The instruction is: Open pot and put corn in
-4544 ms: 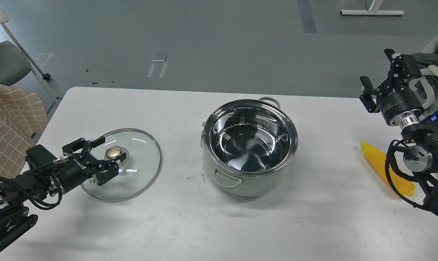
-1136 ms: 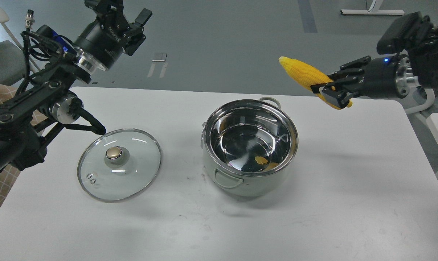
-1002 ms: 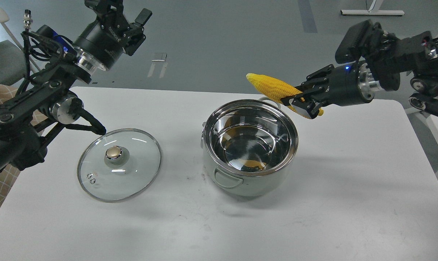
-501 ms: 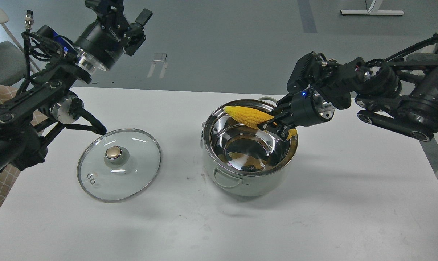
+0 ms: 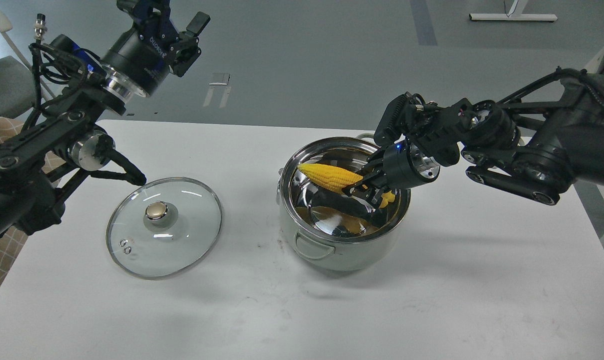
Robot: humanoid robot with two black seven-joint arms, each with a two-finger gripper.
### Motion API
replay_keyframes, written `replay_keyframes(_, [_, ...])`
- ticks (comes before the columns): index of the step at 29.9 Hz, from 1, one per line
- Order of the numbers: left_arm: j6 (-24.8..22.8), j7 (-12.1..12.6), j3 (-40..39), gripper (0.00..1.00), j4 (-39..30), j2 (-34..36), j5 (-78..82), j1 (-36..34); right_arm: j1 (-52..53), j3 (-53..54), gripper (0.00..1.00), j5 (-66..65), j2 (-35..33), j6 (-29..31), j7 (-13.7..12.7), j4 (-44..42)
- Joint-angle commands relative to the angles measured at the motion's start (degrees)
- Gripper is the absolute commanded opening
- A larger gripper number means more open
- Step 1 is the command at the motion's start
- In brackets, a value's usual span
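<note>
White table holds the open pot; right gripper clamped on the corn's thick end, likely light, stiff, slick plastic; left gripper spread, empty

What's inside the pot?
The corn, held by the right gripper just inside the pot. The shiny bottom shows only reflections; the part under the corn and gripper is hidden.
</note>
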Motion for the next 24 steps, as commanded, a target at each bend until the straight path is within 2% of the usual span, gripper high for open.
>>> replay_keyframes(1, [0.1,0.0,-0.9,0.95,0.0,-0.1,0.0,0.0,-0.6,0.0,0.33,0.0,0.0,-0.2,0.0,-0.3])
replay_keyframes(5, [0.1,0.0,-0.9,0.95,0.0,-0.2,0.1,0.0,-1.0,0.0,0.37,0.7,0.2,-0.6,0.0,-0.5])
replay_keyframes(9, [0.0,0.0,-0.9,0.95,0.0,-0.1,0.0,0.0,-1.0,0.0,0.60,1.2,0.6,-0.6,0.0,-0.6])
replay_keyframes(11, [0.1,0.0,-0.9,0.95,0.0,-0.2,0.1,0.0,-1.0,0.0,0.69,1.2,0.6,-0.6,0.0,-0.6])
replay_keyframes(12, [0.0,0.0,-0.9,0.95,0.0,-0.1,0.0,0.0,-1.0,0.0,0.77,1.4,0.5,-0.6,0.0,-0.6])
replay_keyframes(14, [0.0,0.0,-0.9,0.95,0.0,-0.2,0.1,0.0,-1.0,0.0,0.83,2.2,0.5,-0.5,0.0,-0.6])
replay_keyframes(16, [0.0,0.0,-0.9,0.95,0.0,-0.1,0.0,0.0,-0.9,0.0,0.93,3.4,0.4,-0.5,0.0,-0.5])
replay_keyframes(24, [0.0,0.0,-0.9,0.96,0.0,0.1,0.1,0.0,2.8,3.7,0.98,9.9,-2.5,-0.6,0.0,-0.8])
